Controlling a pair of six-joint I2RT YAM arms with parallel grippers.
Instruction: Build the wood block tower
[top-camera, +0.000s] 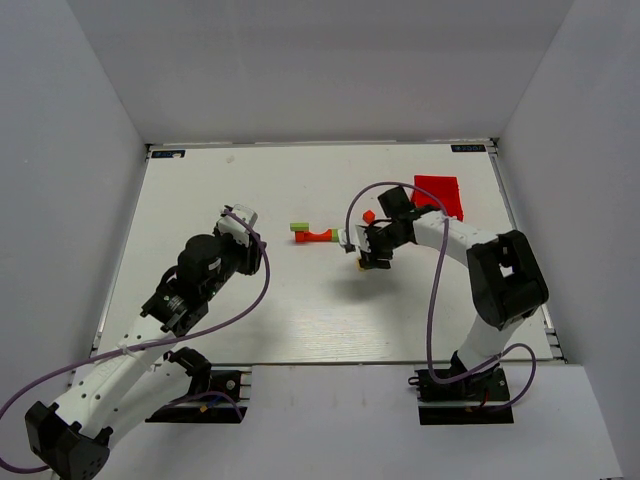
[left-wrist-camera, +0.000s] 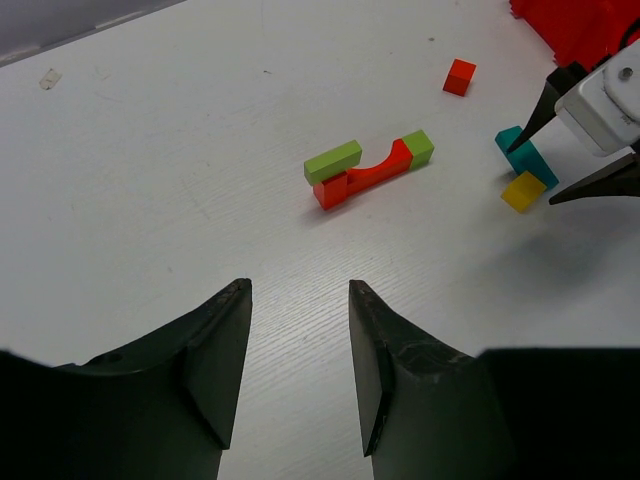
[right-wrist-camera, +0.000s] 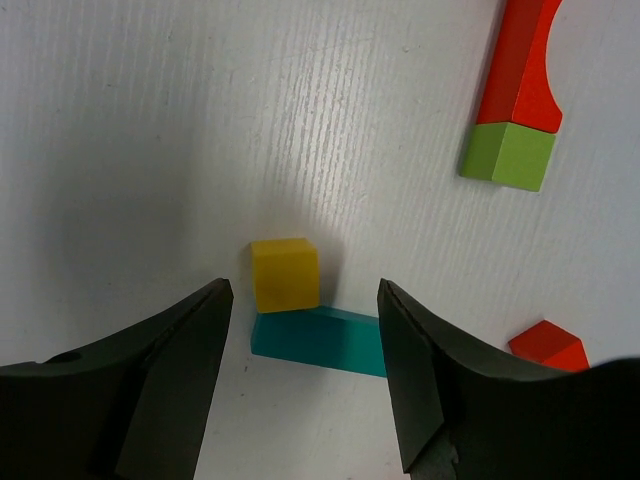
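The red arch (left-wrist-camera: 365, 175) lies flat on the table, a lime-green block (left-wrist-camera: 333, 160) resting on one end and a green cube (left-wrist-camera: 418, 147) touching the other. A yellow cube (right-wrist-camera: 285, 275) sits against a teal bar (right-wrist-camera: 318, 342), and an orange piece (right-wrist-camera: 548, 347) lies off to the side. My right gripper (right-wrist-camera: 305, 292) hovers just above the yellow cube and teal bar, open, with both between its spread fingers. My left gripper (left-wrist-camera: 299, 290) is open and holds nothing, well back from the arch. From above, the arch (top-camera: 318, 236) lies between the left gripper (top-camera: 245, 218) and right gripper (top-camera: 362, 255).
A red plastic bin (top-camera: 440, 195) stands at the back right, just behind the right arm. White walls close in the table on three sides. The right arm's cable (top-camera: 432, 300) loops over the table's right half.
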